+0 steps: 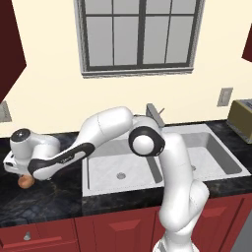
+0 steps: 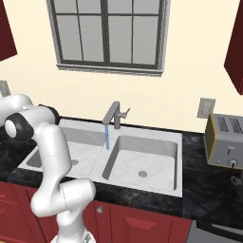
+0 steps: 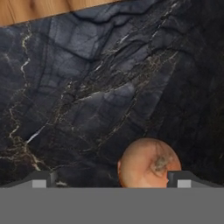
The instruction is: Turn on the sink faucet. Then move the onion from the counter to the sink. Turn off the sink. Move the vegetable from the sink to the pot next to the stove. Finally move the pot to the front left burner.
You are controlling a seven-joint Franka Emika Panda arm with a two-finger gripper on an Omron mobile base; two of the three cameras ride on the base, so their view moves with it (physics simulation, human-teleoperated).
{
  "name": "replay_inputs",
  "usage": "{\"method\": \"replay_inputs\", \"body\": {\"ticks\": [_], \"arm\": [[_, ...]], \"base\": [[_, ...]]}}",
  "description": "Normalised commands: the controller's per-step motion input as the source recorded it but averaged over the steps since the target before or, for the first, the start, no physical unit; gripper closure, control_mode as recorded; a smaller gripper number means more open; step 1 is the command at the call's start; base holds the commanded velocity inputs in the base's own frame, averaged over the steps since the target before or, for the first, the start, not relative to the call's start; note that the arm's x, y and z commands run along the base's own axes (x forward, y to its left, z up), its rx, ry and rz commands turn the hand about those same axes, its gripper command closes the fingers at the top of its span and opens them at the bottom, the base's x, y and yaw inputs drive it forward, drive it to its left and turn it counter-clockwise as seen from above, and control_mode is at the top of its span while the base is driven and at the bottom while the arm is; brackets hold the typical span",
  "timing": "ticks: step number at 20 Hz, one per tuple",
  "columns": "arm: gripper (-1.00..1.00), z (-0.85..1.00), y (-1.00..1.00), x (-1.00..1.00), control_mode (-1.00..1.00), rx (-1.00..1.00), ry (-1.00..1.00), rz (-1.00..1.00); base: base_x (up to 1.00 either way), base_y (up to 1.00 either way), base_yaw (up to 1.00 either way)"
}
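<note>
Tan-orange onion (image 3: 148, 164) on a glossy black surface (image 3: 87, 100) veined in faint brown and white; pale grey-white sink (image 2: 142, 159); thin blue water stream (image 2: 107, 137); dark red cabinets (image 1: 118, 229).

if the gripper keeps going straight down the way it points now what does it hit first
Most likely the small round tan-orange onion, lying off-centre near one fingertip of the open gripper. It might meet the glossy black marble counter instead; depth is unclear.

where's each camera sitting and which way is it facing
Left base view: behind-left, facing the sink; arm reaches left to the onion.
Right base view: behind-right, facing the running sink faucet; arm at left.
Hand view: on the hand, looking down at the counter; open jaws straddle the onion.
Both base views share sink, faucet, window.
</note>
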Motion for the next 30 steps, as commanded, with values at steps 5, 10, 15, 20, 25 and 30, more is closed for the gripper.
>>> {"method": "replay_inputs", "body": {"ticks": [5, 10, 15, 20, 25, 30], "arm": [[-1.00, -0.05, 0.00, 0.15, -1.00, 0.00, 0.03, 0.00], [-1.00, -0.07, 0.00, 0.09, -1.00, 0.00, 0.04, 0.00], [-1.00, -0.09, 0.00, 0.05, -1.00, 0.00, 0.04, 0.00], [-1.00, -0.09, 0.02, 0.05, -1.00, 0.00, 0.04, 0.00], [-1.00, -0.06, 0.07, 0.05, -1.00, 0.00, 0.05, 0.00], [-1.00, -0.07, 0.09, 0.03, -1.00, 0.00, 0.04, 0.00]], "base": [[0.00, 0.00, 0.00], [0.00, 0.00, 0.00], [0.00, 0.00, 0.00], [0.00, 0.00, 0.00], [0.00, 0.00, 0.00], [0.00, 0.00, 0.00]]}}
